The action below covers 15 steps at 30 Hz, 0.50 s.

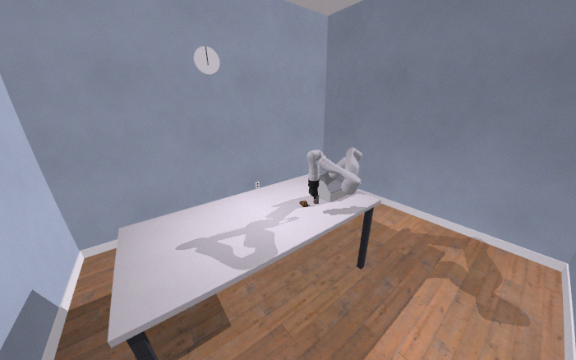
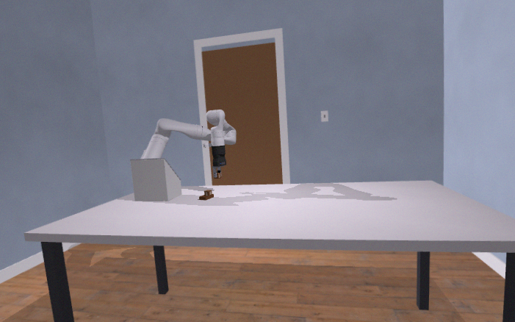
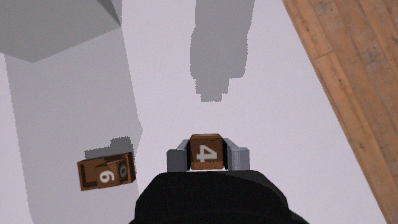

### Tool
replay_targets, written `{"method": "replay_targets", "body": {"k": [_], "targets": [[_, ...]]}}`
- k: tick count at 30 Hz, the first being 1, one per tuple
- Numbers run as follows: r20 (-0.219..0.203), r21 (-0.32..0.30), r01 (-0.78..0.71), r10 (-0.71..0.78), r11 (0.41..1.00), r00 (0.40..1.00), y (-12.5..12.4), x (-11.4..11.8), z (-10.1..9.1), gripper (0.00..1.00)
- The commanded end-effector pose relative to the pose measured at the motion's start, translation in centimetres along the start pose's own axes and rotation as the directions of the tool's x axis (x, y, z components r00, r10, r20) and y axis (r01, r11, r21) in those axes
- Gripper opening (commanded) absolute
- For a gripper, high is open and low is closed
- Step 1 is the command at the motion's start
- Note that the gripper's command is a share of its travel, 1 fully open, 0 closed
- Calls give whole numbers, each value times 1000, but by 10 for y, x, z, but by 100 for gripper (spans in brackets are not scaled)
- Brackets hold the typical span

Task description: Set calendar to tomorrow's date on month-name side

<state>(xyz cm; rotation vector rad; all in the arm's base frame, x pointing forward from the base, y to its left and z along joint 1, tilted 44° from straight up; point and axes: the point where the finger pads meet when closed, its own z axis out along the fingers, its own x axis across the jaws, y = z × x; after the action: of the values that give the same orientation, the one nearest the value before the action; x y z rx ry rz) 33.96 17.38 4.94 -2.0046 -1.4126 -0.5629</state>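
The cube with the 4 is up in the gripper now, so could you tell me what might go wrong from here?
The gripper holds the cube high above the table; a slip could send it tumbling toward the nearby table edge. The tray below sits skewed with the other cube inside, so a misaligned set-down may tip it or leave the cube leaning.

top: high in a room corner, far off, looks down across the table (image 1: 155, 286) toward the arm (image 1: 332, 168) at its far corner | exterior: low, beyond the opposite edge, faces the arm | wrist: close, looks straight down near that corner; all share it
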Motion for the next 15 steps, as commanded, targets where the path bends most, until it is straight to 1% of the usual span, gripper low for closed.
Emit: {"method": "replay_targets", "body": {"k": [1, 11, 13, 15], "targets": [[4, 7, 1, -1, 1000, 1000, -2, -1, 11, 57], [4, 7, 1, -1, 1000, 1000, -3, -1, 58, 57], [4, 7, 1, -1, 1000, 1000, -3, -1, 65, 57], [4, 7, 1, -1, 1000, 1000, -3, -1, 65, 57]]}}
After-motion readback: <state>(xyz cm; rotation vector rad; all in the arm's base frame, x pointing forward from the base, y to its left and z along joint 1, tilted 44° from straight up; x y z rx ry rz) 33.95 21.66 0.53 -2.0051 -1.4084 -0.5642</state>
